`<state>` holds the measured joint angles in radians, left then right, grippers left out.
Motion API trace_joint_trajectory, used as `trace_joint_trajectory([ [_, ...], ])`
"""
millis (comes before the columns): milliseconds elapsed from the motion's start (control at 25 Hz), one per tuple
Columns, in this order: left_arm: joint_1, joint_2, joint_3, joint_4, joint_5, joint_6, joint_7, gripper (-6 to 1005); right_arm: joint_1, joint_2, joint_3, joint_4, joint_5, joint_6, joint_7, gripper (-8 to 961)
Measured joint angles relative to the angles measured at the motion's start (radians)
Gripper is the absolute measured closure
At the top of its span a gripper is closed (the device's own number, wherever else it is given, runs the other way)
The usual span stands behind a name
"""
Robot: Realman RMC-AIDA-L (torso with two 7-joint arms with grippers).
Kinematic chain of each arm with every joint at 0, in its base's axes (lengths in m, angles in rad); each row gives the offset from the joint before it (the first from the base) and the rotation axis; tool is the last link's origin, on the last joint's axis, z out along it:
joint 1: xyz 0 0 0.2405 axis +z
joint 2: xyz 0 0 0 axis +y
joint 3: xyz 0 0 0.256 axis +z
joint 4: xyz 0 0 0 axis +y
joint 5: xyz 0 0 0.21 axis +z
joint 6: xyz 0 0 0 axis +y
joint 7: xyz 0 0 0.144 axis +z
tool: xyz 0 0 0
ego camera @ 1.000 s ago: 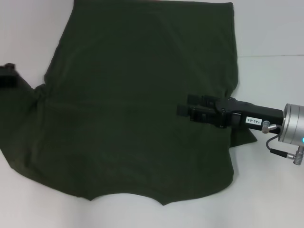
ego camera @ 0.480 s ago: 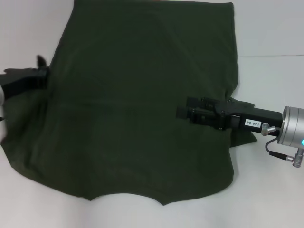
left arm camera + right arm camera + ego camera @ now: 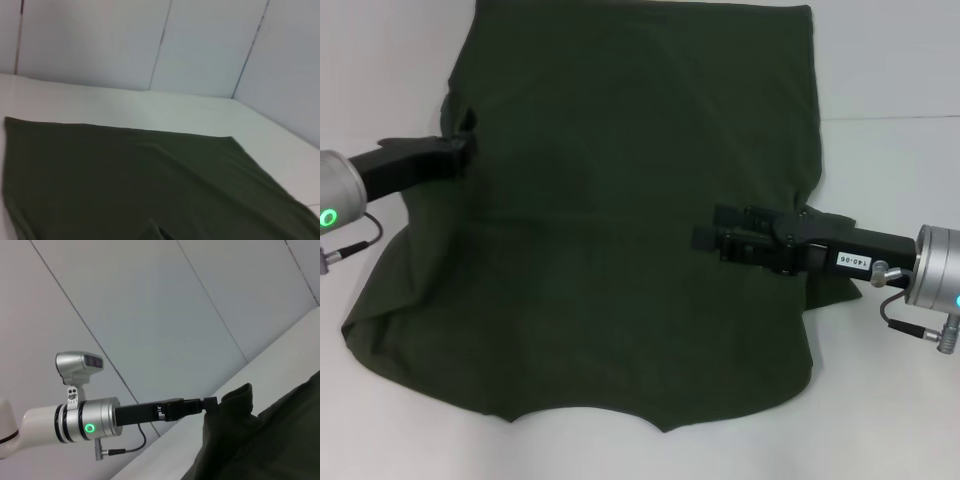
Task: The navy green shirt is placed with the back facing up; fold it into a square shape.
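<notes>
1. The navy green shirt [image 3: 620,220] lies spread over the white table [image 3: 890,60], plain side up, and fills most of the head view. All places below are given relative to this shirt.
2. Its far hem runs straight across the top of the head view. The near edge is scalloped, with a small notch near its middle.
3. The shirt's left edge is lifted and drawn inward, so a fold of cloth slopes down toward the near-left corner, which rests on the table.
4. My left gripper [image 3: 463,145] is at that left edge, toward the far half, fingers pinched on a raised tuft of the cloth. The right wrist view shows the same: my left gripper [image 3: 210,404] closes on a peak of fabric [image 3: 235,395] held above the table.
5. My right gripper [image 3: 705,238] sits over the shirt's right-centre, reaching in from the right edge, well above the cloth. Its fingers are apart and hold nothing.
6. A flap of cloth pokes out beyond the right edge, under my right arm.
7. The left wrist view shows the shirt [image 3: 130,185] flat on the table, with pale wall panels [image 3: 200,45] behind it.
</notes>
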<state>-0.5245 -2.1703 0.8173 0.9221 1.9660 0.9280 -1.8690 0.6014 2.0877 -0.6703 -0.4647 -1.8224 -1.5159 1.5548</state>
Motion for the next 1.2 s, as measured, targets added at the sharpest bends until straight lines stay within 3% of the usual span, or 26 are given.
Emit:
trace_joint_trajectory([
  [640, -0.030, -0.001, 0.085, -0.103, -0.065, 0.012, 0.049, 948, -0.006, -0.002, 0.000, -0.002, -0.002, 0.002, -0.012, 107],
  [1080, -0.014, -0.001, 0.112, -0.107, -0.066, -0.005, 0.071, 748, -0.004, -0.002, 0.004, -0.004, 0.002, 0.002, -0.014, 106],
  [1200, -0.003, 0.001, 0.102, -0.117, -0.054, -0.037, 0.098, 610, -0.004, -0.005, 0.007, -0.005, 0.002, 0.002, -0.010, 107],
])
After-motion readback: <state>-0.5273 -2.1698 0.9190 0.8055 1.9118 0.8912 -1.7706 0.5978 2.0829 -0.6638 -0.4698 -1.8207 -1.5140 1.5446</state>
